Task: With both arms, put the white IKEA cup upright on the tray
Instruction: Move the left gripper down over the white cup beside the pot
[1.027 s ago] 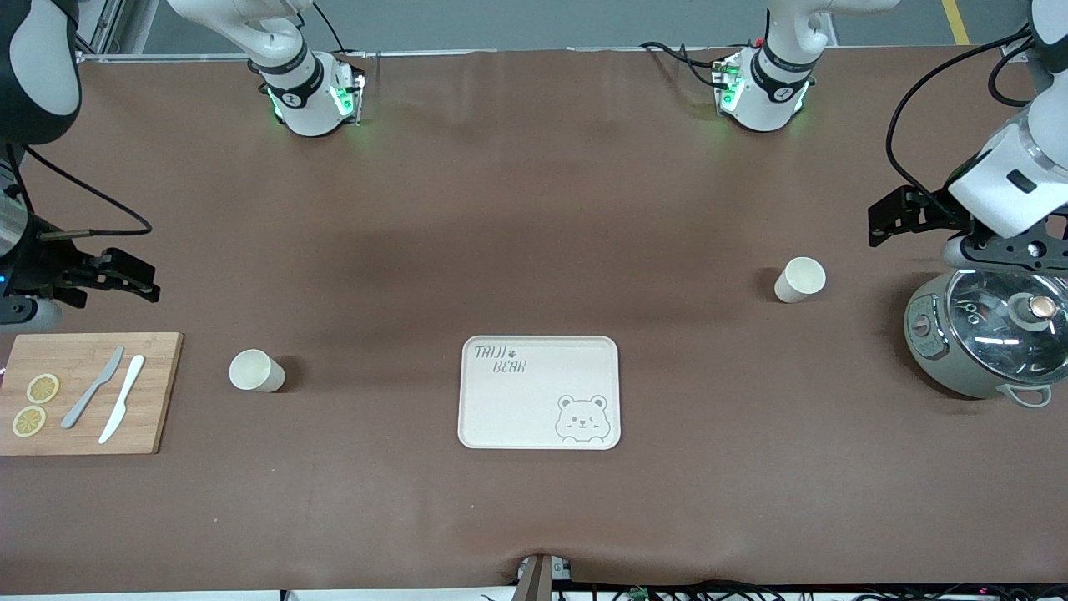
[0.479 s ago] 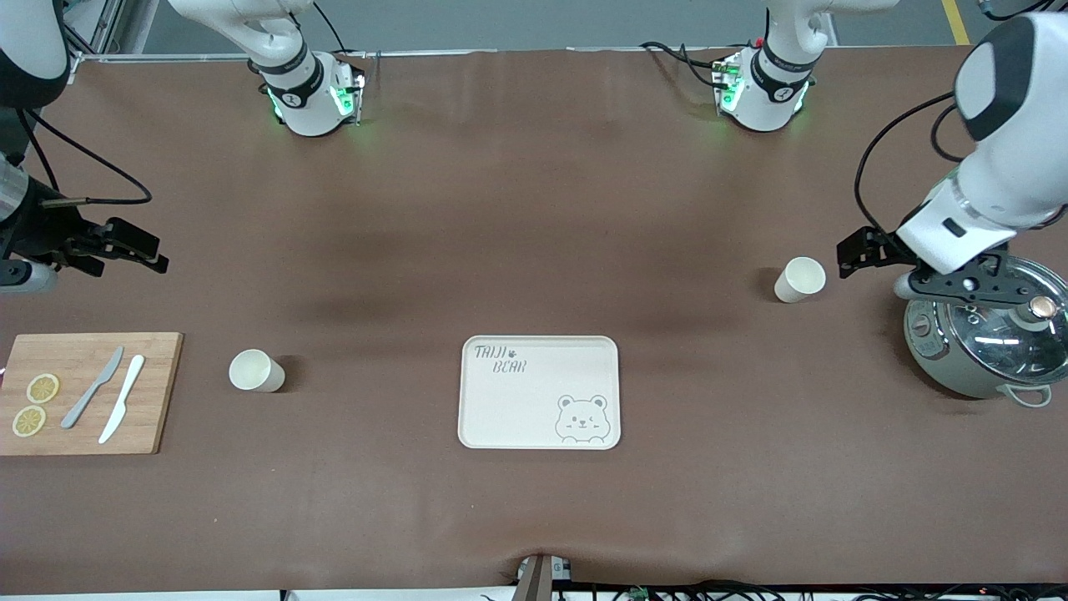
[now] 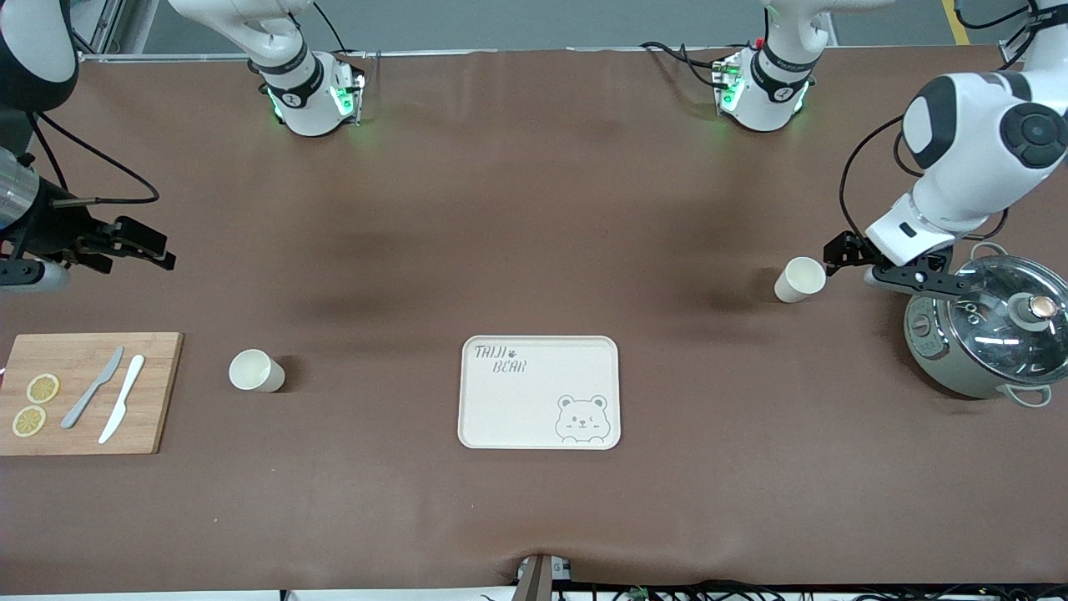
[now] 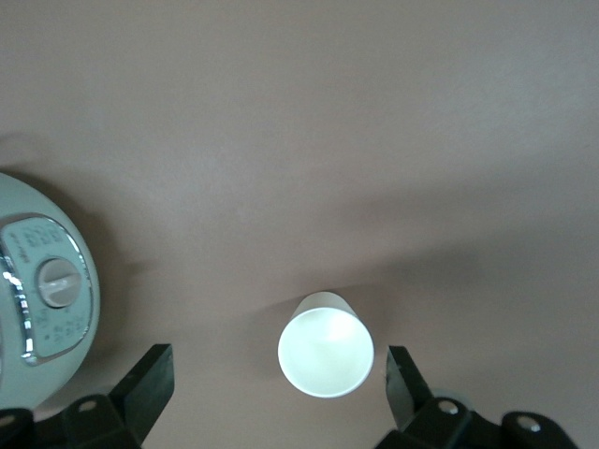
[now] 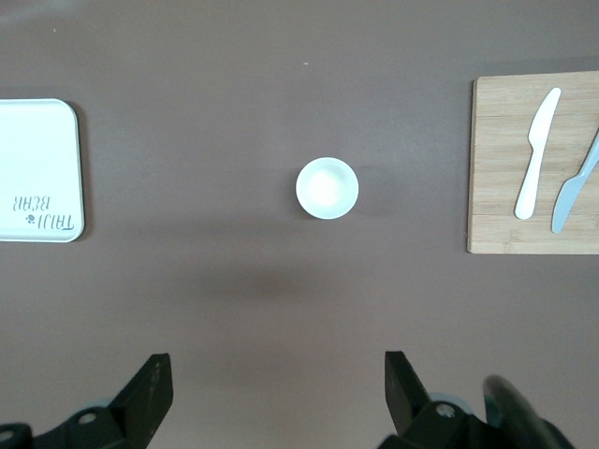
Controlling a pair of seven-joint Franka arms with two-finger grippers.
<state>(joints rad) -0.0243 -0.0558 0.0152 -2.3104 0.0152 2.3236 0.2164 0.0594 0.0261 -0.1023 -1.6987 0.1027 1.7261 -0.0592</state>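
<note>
While upright, the cup (image 4: 326, 344) sits below the open left fingers (image 4: 148, 378).

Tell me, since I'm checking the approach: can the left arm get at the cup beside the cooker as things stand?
Probably yes. The left gripper hangs open by the cup, with the cup's mouth showing between its fingers and bare table around; the cooker stands clear of it.

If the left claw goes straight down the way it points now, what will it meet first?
Probably the cup: the left claw is open and points down at it, the cup upright below its fingers. How high it hangs is unclear.
</note>
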